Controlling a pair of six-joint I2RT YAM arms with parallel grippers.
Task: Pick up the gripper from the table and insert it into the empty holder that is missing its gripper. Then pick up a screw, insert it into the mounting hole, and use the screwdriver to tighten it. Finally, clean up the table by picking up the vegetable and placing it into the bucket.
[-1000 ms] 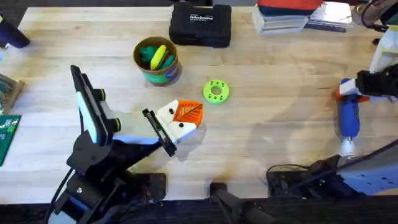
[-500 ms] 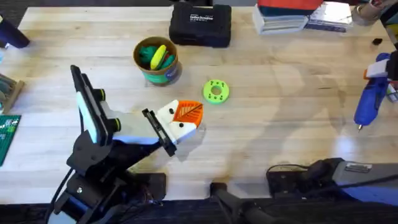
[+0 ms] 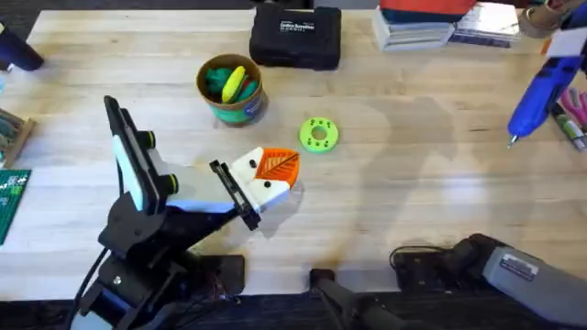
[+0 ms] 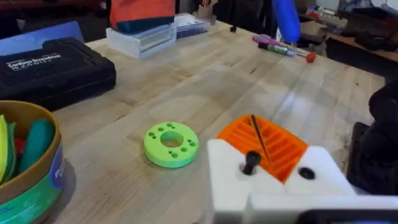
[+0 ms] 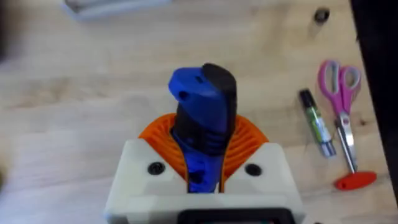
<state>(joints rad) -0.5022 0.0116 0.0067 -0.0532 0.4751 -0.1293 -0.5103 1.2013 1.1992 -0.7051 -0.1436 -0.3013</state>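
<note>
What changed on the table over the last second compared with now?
The screwdriver went from lying on the table at the right edge to being lifted and carried toward the far right corner, clamped in the right gripper. The left gripper, bucket, green disc and black case stayed put.

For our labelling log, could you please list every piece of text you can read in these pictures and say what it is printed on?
Black case: two lines of white print, too blurred to read.
Green circuit board: white markings, too small to read.
Label on the right arm: too small to read.
</note>
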